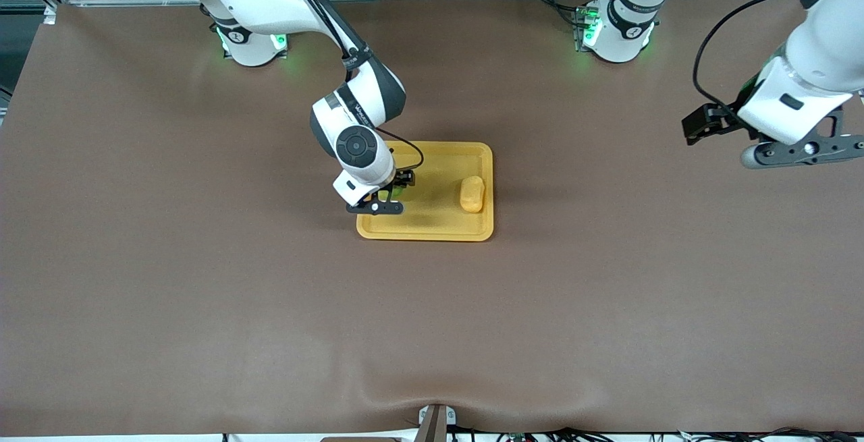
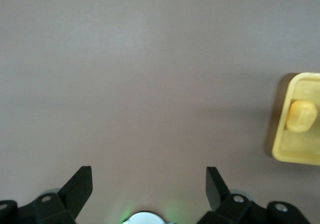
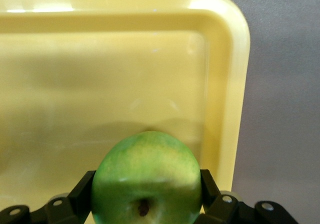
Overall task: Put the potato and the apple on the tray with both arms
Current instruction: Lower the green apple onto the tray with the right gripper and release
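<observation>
The right hand (image 1: 387,194) sits over the tray (image 1: 432,229) at the part toward the right arm's end of the worktop, its fingers (image 3: 82,191) clamped on the apple (image 3: 146,181). The wrist view shows the fruit above the tray floor, near a rounded corner and its raised rim. By my reading, this half of the job lacks only the release. The potato (image 1: 472,194) already lies in the tray, toward the left arm's end, just inside the rim and well apart from the apple, so bare floor remains between them. The left hand (image 1: 776,142) is drawing back over bare worktop (image 1: 607,293) at its own end, fingers (image 2: 77,186) spread wide and empty, clear of the tray.
</observation>
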`<action>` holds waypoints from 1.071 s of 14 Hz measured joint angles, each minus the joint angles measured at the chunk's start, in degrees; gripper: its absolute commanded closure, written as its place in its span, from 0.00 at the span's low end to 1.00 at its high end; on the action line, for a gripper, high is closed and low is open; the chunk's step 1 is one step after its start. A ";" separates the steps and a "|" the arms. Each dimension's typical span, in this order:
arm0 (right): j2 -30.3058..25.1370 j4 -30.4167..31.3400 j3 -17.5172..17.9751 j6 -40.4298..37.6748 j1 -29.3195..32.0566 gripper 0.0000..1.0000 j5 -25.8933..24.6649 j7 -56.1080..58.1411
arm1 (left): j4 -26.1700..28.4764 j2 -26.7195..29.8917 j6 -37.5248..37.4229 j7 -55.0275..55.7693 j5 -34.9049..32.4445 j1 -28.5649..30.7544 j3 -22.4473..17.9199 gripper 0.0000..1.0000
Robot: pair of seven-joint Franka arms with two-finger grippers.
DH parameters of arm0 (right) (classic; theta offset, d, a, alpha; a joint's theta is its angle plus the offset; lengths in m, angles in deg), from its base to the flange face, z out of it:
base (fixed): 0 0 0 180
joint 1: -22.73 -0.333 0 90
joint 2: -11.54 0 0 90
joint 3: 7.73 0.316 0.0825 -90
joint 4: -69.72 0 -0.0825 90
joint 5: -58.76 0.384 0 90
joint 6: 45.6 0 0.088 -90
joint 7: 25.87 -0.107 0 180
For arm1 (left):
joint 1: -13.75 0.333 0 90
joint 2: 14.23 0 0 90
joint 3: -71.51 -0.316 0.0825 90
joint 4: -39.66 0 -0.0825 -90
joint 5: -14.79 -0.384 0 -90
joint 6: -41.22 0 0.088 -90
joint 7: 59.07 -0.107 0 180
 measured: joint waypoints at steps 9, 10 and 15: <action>0.32 0.26 -0.02 0.75 -0.22 0.00 0.00 -1.38 | 5.09 6.95 -0.36 -6.21 3.96 -3.49 -7.62 0.00; 0.19 -0.08 -0.05 0.53 -0.22 0.00 0.00 -1.38 | 5.47 7.26 -0.12 -6.21 3.96 -3.54 -7.61 0.00; -1.27 -5.80 -0.97 -9.14 0.03 0.00 -0.01 -1.19 | 5.82 7.44 0.36 -6.21 3.96 -3.67 -7.61 0.00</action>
